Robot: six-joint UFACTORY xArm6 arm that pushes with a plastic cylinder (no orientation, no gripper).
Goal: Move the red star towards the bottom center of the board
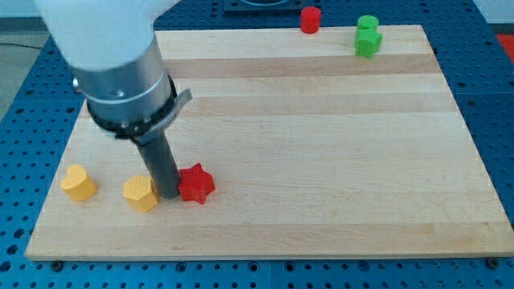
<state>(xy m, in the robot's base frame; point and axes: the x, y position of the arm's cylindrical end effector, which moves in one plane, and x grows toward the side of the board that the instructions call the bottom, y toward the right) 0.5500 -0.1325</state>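
My tip (169, 195) sits on the board between the red star (195, 184) and a yellow block (140, 193), touching or nearly touching both. It is a bare rod, gripping nothing. The red star lies at lower left of the wooden board (321, 160), left of bottom centre. Risks: an off-centre push could spin the star away, and sideways tip drift could drag the yellow block. A yellow heart (78, 183) sits further left, while a red cylinder (311, 19) and green blocks (368, 36) are far off.
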